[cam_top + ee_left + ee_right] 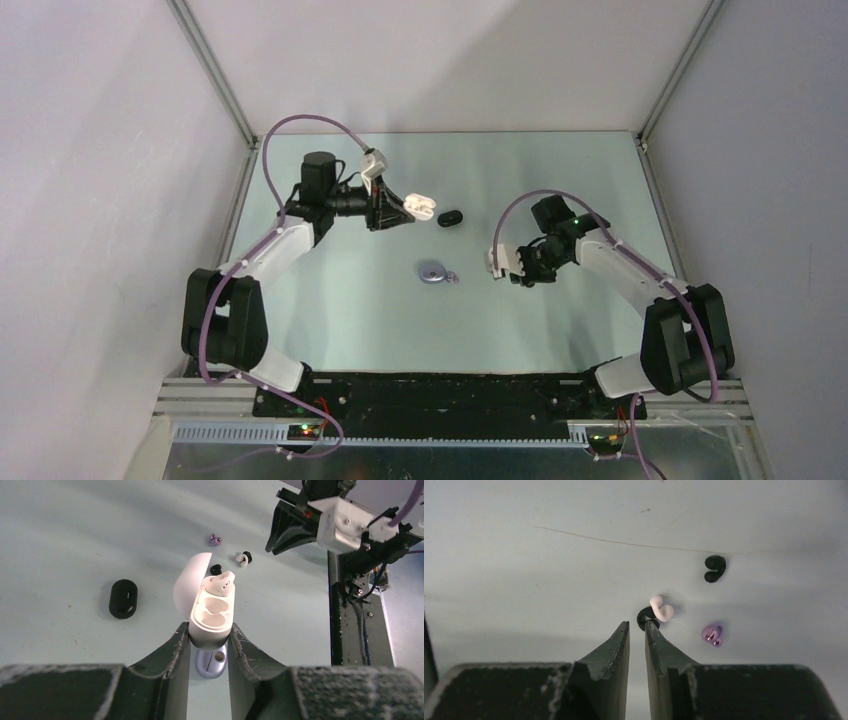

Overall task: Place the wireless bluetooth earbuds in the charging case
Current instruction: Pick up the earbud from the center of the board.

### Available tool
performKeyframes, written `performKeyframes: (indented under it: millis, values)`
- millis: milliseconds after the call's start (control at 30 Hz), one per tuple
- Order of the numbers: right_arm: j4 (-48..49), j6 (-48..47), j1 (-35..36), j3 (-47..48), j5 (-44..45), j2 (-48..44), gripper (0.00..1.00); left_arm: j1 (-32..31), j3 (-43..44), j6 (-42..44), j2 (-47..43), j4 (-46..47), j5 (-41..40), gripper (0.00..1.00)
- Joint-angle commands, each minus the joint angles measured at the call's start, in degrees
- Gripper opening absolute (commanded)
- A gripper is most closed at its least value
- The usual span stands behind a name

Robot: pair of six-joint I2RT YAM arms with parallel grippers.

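Note:
My left gripper (210, 632) is shut on an open white charging case (212, 615) and holds it above the table; it also shows in the top view (412, 207). One white earbud (221, 584) sits in the case's far socket; the near socket is empty. On the table below my right gripper (637, 625) lie a white earbud (660, 608) touching a black earbud (643, 616), a second black earbud (715, 568) and a lavender earbud (712, 633). The right jaws stand narrowly apart and empty, the right fingertip at the nearer black earbud.
A closed black case (451, 217) lies just right of the held white case. A lavender case (433, 272) lies mid-table, under my left fingers in the left wrist view (212, 661). The right arm (620, 265) reaches in from the right.

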Motion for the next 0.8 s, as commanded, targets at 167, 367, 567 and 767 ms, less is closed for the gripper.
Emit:
performKeyframes:
  millis: [167, 367, 567, 767]
  values:
    - [6.04, -16.8, 0.96, -0.89, 4.15, 5.32, 0.23, 1.16, -1.0, -1.34, -3.3, 1.3, -0.86, 0.0]
    - [4.18, -22.39, -0.27, -0.89, 4.8, 7.39, 0.28, 1.32, -1.63, -2.34, -3.1, 2.94, -1.41, 0.0]
    - [4.07, -25.42, -1.01, -0.9, 5.53, 8.65, 0.3, 1.5, -1.54, -2.68, -2.91, 3.23, -1.67, 0.0]
    - [4.31, -26.23, -0.84, -0.95, 5.73, 10.03, 0.3, 2.01, -1.12, -2.85, -2.45, 3.26, -1.87, 0.0]
